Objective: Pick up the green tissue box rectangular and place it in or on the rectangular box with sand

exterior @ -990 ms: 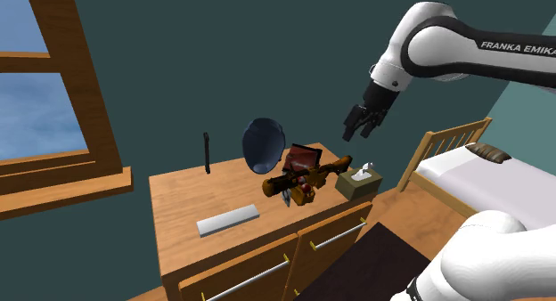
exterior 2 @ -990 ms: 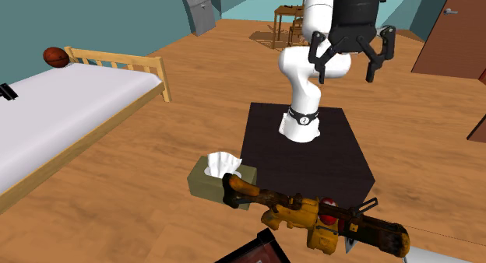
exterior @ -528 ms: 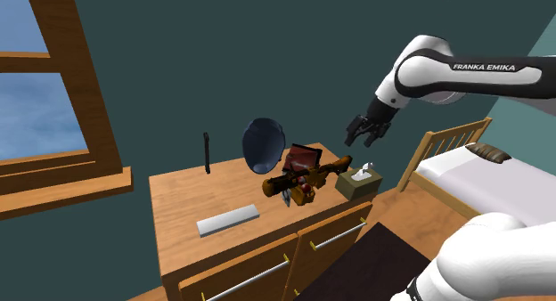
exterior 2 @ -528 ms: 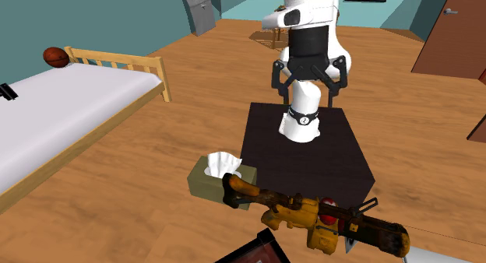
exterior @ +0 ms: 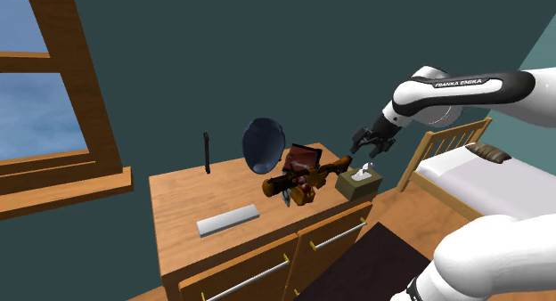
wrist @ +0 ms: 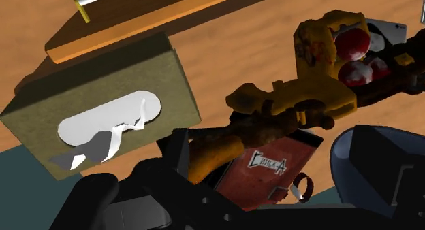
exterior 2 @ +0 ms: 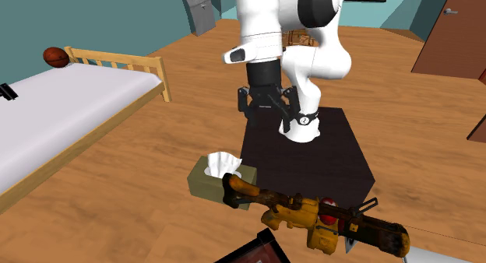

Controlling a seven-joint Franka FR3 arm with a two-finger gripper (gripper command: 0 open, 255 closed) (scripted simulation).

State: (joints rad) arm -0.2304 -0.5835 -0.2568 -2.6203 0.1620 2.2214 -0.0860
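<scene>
In the shoulder view the gripper (exterior: 369, 142) hangs, jaws apart, at twelve o'clock of the tissue box (exterior: 358, 183) on the dresser (exterior: 178, 197) corner. The box looks light and crushable (thin card, likely), so pinch gently across its narrow width.

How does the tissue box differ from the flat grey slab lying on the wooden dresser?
The tissue box is olive green, while the grey slab is pale. The tissue box is a taller block with a white tissue poking from its top, while the grey slab is thin and plain. Both are rectangular and rest on the dresser top.
</scene>
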